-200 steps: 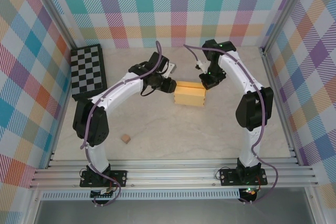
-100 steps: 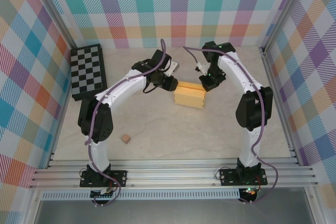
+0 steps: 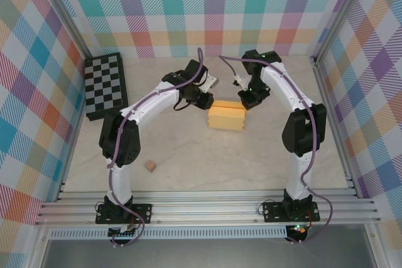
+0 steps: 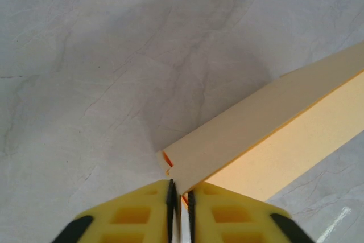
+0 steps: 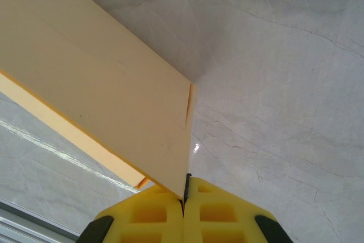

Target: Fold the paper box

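On the pale marble-patterned table (image 3: 251, 161), the yellow-orange card paper box (image 3: 227, 117) lay as a compact rectangle towards the far side, between the two arms. The left gripper (image 4: 180, 189) had just pinched down to a sliver on the box's far-left corner. The right gripper (image 5: 183, 185) was clamped tight on its far-right edge. With both ends held, the next fold looked ready to begin. A small tan cube (image 3: 150, 166) sat well apart, near left.

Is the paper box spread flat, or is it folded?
Folded: the paper box is a compact rectangle, and the left wrist view shows two panels meeting at a crease.
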Robot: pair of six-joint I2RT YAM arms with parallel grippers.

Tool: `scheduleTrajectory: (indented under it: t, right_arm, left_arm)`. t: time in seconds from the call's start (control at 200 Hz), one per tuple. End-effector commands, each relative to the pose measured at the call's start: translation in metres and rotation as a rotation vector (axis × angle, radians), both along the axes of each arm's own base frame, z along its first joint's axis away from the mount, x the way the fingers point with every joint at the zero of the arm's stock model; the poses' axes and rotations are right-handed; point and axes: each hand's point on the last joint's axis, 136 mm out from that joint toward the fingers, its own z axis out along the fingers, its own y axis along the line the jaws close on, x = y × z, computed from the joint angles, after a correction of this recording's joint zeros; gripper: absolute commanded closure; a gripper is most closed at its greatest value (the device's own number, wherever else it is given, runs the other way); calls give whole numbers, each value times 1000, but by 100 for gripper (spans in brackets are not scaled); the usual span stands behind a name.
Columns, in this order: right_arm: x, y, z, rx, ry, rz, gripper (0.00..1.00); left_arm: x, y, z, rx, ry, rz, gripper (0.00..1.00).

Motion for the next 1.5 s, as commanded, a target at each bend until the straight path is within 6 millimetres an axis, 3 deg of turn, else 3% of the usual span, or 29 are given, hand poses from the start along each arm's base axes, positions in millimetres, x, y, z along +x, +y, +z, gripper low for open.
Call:
scheduleTrajectory:
  t: [0.0, 0.11, 0.22, 0.39, 0.535, 0.685, 0.945, 1.495]
  right_arm:
    - [-7, 5, 14, 34, -18, 24, 95]
    - [-6, 5, 12, 35, -19, 1, 95]
    - [0, 9, 13, 59, -42, -83, 98]
    - [8, 37, 22, 253, -78, -253, 100]
    - [13, 50, 28, 357, -102, -328, 100]
    - [14, 53, 28, 394, -104, -405, 100]
    - [10, 34, 2, 319, -146, -520, 100]
    - [3, 20, -29, 223, -165, -487, 100]
  left_arm:
    - [1, 4, 5, 0, 11, 13, 87]
    - [6, 7, 6, 4, 19, 75, 87]
    - [14, 16, 1, 18, 71, 240, 100]
    - [9, 14, -1, -61, 157, 477, 100]
    - [1, 16, -11, -99, 242, 619, 100]
    - [-5, 16, -9, -127, 246, 669, 100]
    - [-13, 15, 0, -180, 185, 691, 100]
    - [-27, 17, -32, -71, 109, 575, 100]
